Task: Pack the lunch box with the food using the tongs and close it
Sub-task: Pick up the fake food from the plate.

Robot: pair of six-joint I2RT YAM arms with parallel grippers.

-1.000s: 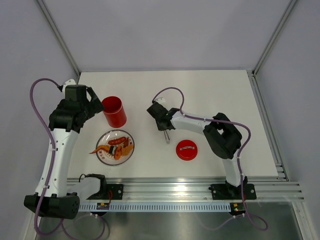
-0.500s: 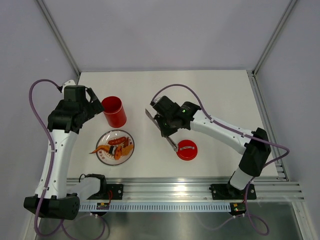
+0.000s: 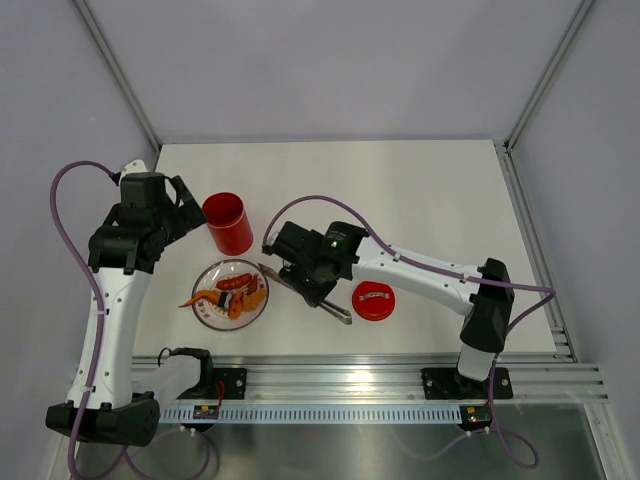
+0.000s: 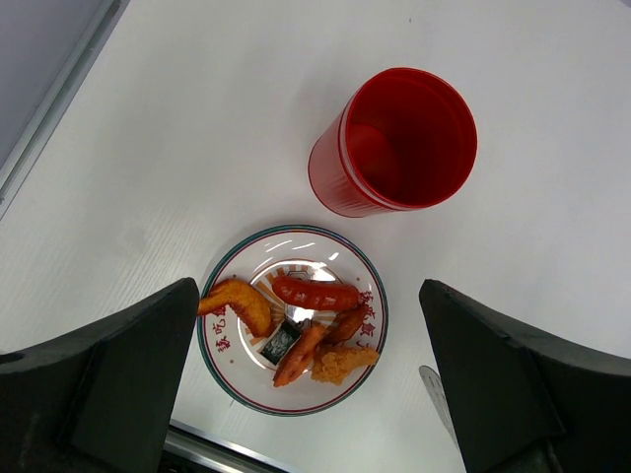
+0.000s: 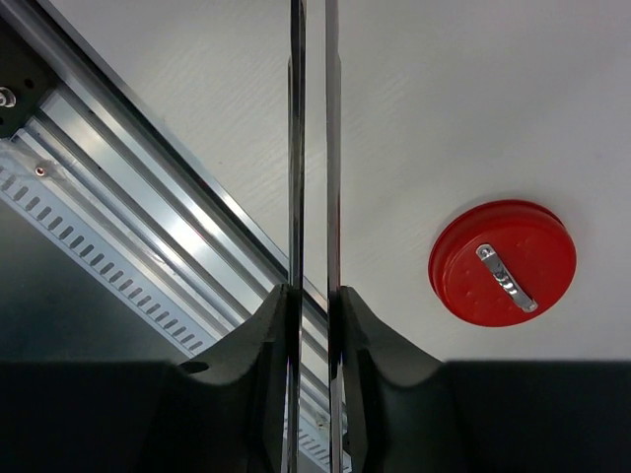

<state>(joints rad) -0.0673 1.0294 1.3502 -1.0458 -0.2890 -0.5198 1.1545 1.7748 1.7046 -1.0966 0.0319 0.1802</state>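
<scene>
Food-pickup step, nothing packed yet. Lid [image 3: 373,300] lies flat, well right of plate [image 3: 250,268]. Right gripper [image 5: 314,296] is clamped on tongs [image 3: 335,312], which slant between plate and lid, one end just beside plate's right rim. Food [image 4: 315,293] is all on plate. Lunch box [image 3: 228,222] stands upright and looks empty, just behind plate. Left gripper [image 4: 308,296], fingers spread wide, holds nothing and hovers above plate. Next, probably: bring tongs' open end over one piece, squeeze, carry it to box.
</scene>
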